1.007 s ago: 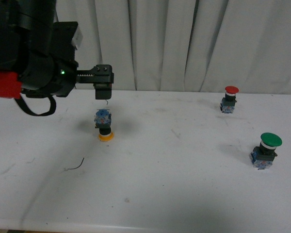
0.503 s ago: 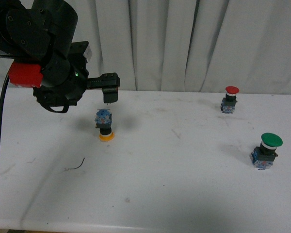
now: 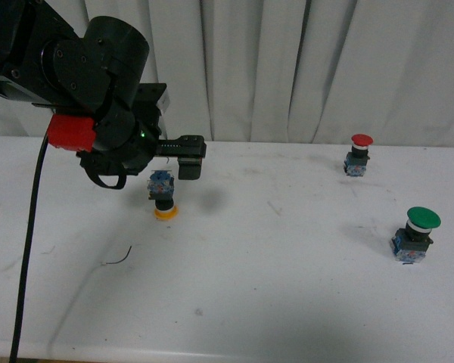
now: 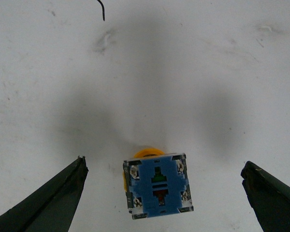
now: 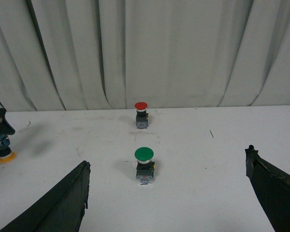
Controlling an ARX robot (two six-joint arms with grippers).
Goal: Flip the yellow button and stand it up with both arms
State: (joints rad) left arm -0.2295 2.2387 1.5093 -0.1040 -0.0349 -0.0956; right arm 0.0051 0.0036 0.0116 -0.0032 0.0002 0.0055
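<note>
The yellow button (image 3: 162,195) stands upside down on the white table (image 3: 287,287), its yellow cap on the surface and its blue base up. My left gripper (image 3: 188,157) hovers open just above and slightly right of it. In the left wrist view the blue base (image 4: 158,185) lies between the two wide-apart fingers (image 4: 53,203), touching neither. The right arm does not show in the front view; its wrist view shows open fingers (image 5: 58,205) with nothing between them, and the yellow button (image 5: 2,151) far off at the picture's edge.
A red-capped button (image 3: 359,154) stands upright at the back right and a larger green-capped button (image 3: 416,233) stands nearer on the right. A thin black wire scrap (image 3: 118,259) lies in front of the yellow button. White curtains hang behind the table.
The left arm has swung right and come down, so its gripper now hangs closer over the yellow button. The button has stayed where it was.
</note>
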